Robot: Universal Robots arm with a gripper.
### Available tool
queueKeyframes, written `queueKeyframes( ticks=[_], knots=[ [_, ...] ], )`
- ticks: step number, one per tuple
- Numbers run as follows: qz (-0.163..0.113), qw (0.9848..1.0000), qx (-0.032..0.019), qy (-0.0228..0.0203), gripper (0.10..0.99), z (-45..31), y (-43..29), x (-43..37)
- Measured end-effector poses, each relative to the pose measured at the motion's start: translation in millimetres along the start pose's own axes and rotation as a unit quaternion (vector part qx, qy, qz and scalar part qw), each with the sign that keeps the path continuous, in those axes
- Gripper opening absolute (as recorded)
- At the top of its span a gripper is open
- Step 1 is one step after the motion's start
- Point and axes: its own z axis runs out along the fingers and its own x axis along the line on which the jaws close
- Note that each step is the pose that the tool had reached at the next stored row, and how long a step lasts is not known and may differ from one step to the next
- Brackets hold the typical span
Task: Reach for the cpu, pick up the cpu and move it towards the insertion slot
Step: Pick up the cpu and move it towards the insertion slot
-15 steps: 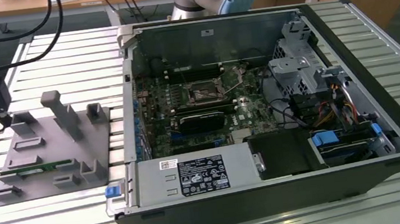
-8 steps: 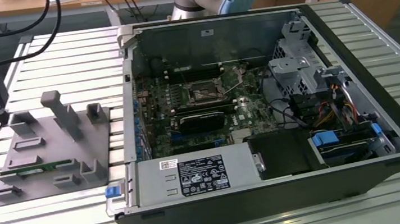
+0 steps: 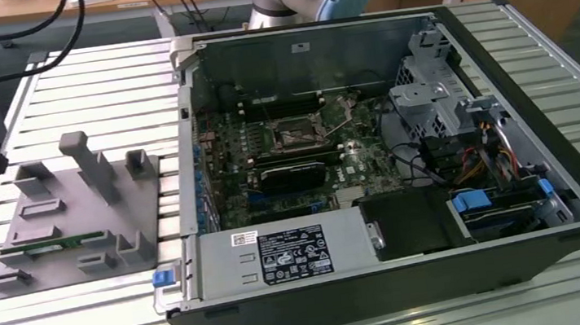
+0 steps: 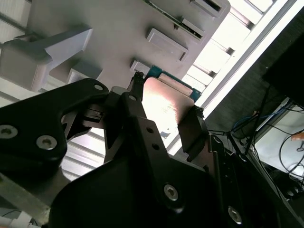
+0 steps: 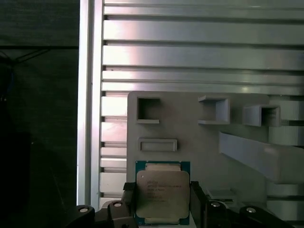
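First wrist view: the cpu (image 5: pixel 163 197) is seen between the two fingers (image 5: pixel 129 202) of the gripper (image 5: pixel 162 187), its silvery top plate towards the camera and its green rim met by a finger on each side. The fingers are judged to be clenched on the cpu. In the second wrist view the same grasp is shown, the cpu (image 4: pixel 167 107) being bracketed by the fingers (image 4: pixel 190 130) over the grey fixture (image 4: pixel 118 28). The cpu is clear of the fixture. In the exterior view the fixture (image 3: pixel 152 199) is found on the slatted bench (image 3: pixel 73 80) at the exterior view's left, outside the case (image 3: pixel 392 290). The slot (image 3: pixel 296 135) is set in the board near the middle of the frame, well apart from the fixture. For the pick-up to be done well, the squeeze should be applied to the rim edges only, the cpu held level, and the lift made straight up so that no corner is dragged on the fixture
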Motion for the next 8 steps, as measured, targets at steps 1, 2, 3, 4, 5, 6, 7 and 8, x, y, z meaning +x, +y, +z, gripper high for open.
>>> queueKeyframes(
  ticks=[1,2,3,4,5,6,7,8],
  knots=[
    [0.000,1.0000,0.0000,0.0000,0.541,-2.0,0.1,0.0],
    [0.000,1.0000,0.0000,0.0000,0.541,-4.3,0.2,0.0],
    [0.000,1.0000,0.0001,0.0001,0.541,-6.1,0.4,0.0],
    [0.000,1.0000,0.0001,0.0000,0.541,-7.5,0.6,0.1],
    [0.000,1.0000,0.0001,0.0000,0.541,-8.9,0.7,0.0],
    [0.000,1.0000,0.0002,0.0000,0.541,-10.4,0.9,0.0],
    [0.000,1.0000,0.0002,0.0000,0.541,-12.0,1.1,0.1],
    [0.000,1.0000,0.0002,0.0000,0.541,-13.9,1.4,0.1]
  ],
)
